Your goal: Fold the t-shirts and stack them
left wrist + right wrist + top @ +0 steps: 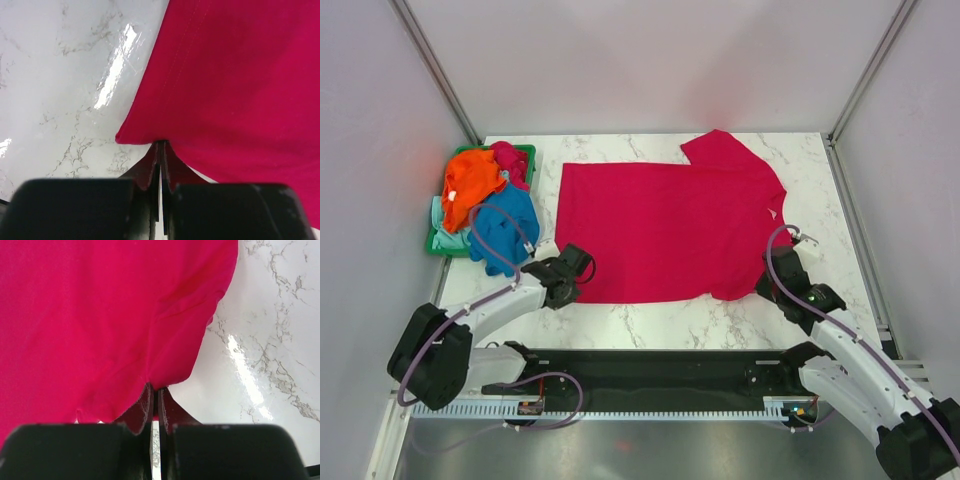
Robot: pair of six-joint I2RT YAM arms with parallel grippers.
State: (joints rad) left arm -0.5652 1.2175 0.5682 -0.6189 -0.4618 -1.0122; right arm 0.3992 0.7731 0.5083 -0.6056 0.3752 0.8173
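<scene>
Magenta-red cloth t-shirt [670,225], spread flat, long axis left-right.
Left gripper [576,278] clamps its near left corner, right gripper [770,284] its near right corner — body beyond both.

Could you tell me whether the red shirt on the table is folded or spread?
Spread: the red shirt lies flat on the table, unfolded.
</scene>
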